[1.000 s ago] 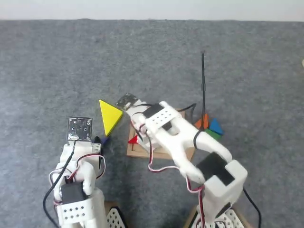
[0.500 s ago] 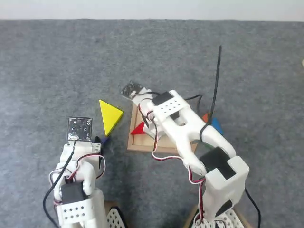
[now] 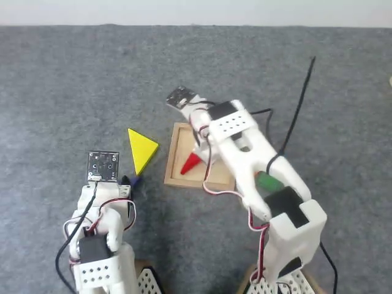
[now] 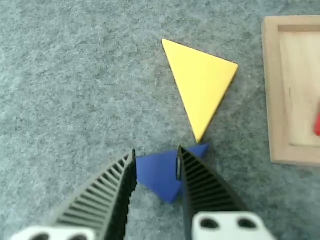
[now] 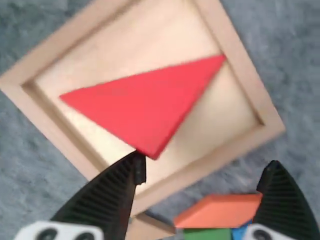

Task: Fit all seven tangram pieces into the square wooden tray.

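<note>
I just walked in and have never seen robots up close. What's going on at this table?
Two robot arms are doing a tangram puzzle. The right hand hangs open over the tray, where a red triangle lies flat, the only piece seen in it. The left hand is open, low over a blue triangle on the table, next to a yellow triangle. An orange piece and a green piece lie beside the tray.
</note>
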Available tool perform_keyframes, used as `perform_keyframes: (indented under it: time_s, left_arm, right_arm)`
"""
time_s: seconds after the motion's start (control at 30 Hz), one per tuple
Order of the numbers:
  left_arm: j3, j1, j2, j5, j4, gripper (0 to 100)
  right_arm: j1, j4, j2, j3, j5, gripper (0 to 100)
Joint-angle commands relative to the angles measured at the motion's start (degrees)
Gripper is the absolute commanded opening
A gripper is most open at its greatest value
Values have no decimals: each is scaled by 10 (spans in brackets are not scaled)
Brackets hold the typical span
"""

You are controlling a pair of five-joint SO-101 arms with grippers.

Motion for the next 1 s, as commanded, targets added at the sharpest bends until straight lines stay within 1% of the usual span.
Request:
perform_keyframes:
  time_s: [0.0,0.2,0.3,0.37,0.57,0.73,0.97]
  left_arm:
    - [-5,3,-11,-4,4,137]
    - [-5,3,-11,-4,4,137]
    - [-5,3,-11,-4,4,137]
    - [-5,3,-11,-4,4,137]
    - [-5,3,-11,-4,4,137]
    - [-5,3,-11,-4,4,137]
    - [-5,3,-11,-4,4,137]
  right_arm:
    - [22,6,-1,-32,13,351]
    - [7,4,3,-20,17,351]
    - [0,6,18,-6,40,351]
    - [-1,9,21,0,40,351]
    - [2,37,-15,3,40,351]
    - [-1,-34,-32,4,-26,351]
    - [-14,-86,34,3,-57,351]
